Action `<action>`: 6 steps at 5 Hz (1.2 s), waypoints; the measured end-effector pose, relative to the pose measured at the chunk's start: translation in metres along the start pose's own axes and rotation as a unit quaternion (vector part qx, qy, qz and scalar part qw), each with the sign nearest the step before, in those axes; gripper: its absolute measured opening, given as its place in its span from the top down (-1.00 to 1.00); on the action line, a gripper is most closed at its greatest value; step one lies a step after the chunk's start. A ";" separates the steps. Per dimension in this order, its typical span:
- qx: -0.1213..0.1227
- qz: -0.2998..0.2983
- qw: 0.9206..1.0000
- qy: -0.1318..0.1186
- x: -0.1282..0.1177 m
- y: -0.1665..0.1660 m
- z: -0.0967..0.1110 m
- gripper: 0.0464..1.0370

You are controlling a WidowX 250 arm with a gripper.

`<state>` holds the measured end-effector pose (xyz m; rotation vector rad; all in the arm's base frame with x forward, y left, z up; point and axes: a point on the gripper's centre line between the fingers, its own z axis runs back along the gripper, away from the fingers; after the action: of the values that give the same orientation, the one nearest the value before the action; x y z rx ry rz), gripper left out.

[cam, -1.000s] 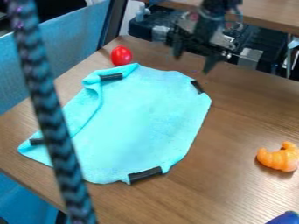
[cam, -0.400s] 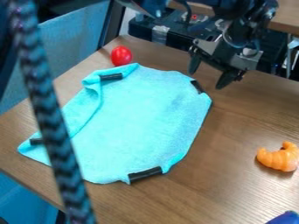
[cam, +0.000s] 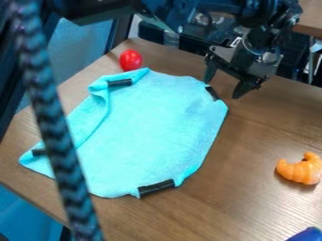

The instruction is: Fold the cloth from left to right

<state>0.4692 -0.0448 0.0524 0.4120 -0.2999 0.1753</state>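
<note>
A turquoise cloth (cam: 151, 127) lies spread on a brown wood-grain tabletop (cam: 264, 207), seen at a slant from above. It takes up much of the left and middle of the view, a wide, uneven shape with rounded corners. Its left side is turned over in a loose, raised ridge that runs from the top left corner down toward the lower left. Four short black strips sit at its edges: upper left, upper right, lower left and bottom. The black tool (cam: 223, 89) hangs down at the cloth's upper right corner, its two fingers spread wide with a gap between them. The finger on the left of the view points down close by the strip at that corner; the other is farther right, beyond the cloth's edge. Whether the nearer finger touches the fabric cannot be told. A shiny red oval object (cam: 131, 60) sits just beyond the cloth's top left edge. An orange, croissant-shaped piece (cam: 301, 169) lies well apart, toward the right. A dark braided cord (cam: 53, 122) crosses in front of the cloth's left part.
</note>
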 end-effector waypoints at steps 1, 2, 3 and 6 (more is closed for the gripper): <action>-0.001 0.003 1.000 0.020 -0.003 -0.004 -0.009 -0.93; -0.001 0.007 1.000 0.026 -0.002 -0.003 -0.016 -0.93; 0.004 0.013 0.999 0.040 -0.005 -0.003 -0.018 -0.93; 0.019 0.056 0.995 0.077 -0.011 0.011 -0.020 -0.84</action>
<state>0.4612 -0.0275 0.0356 0.4169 -0.1679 0.3208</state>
